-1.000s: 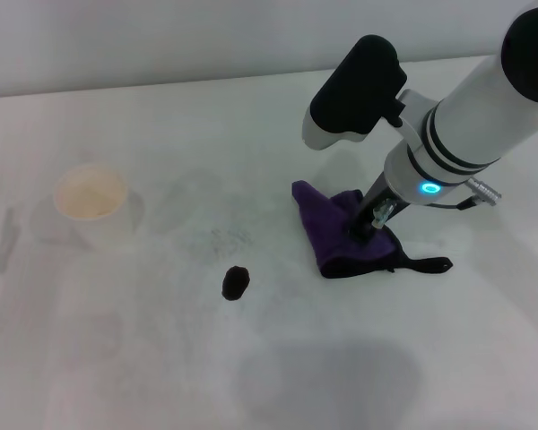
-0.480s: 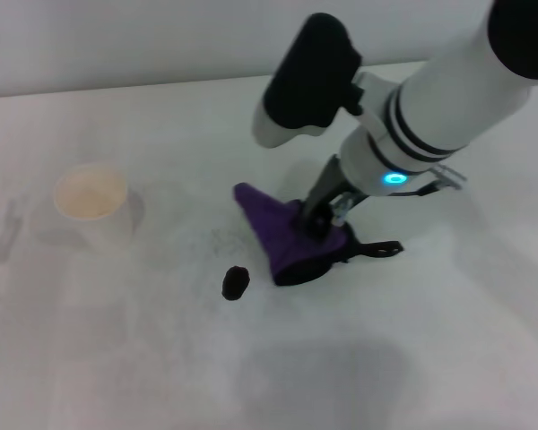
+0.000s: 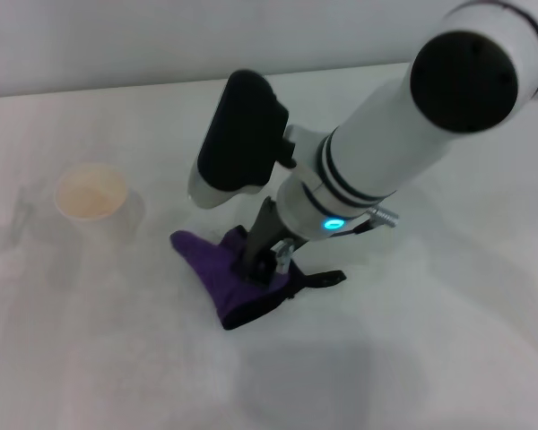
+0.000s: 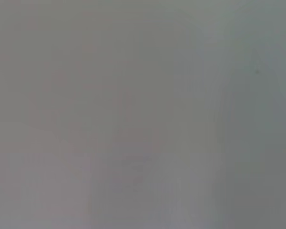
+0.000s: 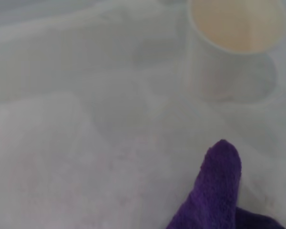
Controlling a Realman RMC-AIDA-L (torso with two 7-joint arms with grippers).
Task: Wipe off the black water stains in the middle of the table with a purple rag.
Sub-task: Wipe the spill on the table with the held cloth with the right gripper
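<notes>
Purple rag [image 3: 222,276] flat on table [image 3: 448,340] | right gripper [image 3: 262,266] presses its middle, seemingly clamped on cloth | paper cup [image 3: 90,195] well left

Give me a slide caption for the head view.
Right gripper presses the purple rag onto the table, paper cup nearby.

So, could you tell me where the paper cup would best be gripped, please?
Probably across the paper cup wall just below its open rim, coming from the side: it stands upright and apart from the purple rag, which the right tool presses down.
</notes>
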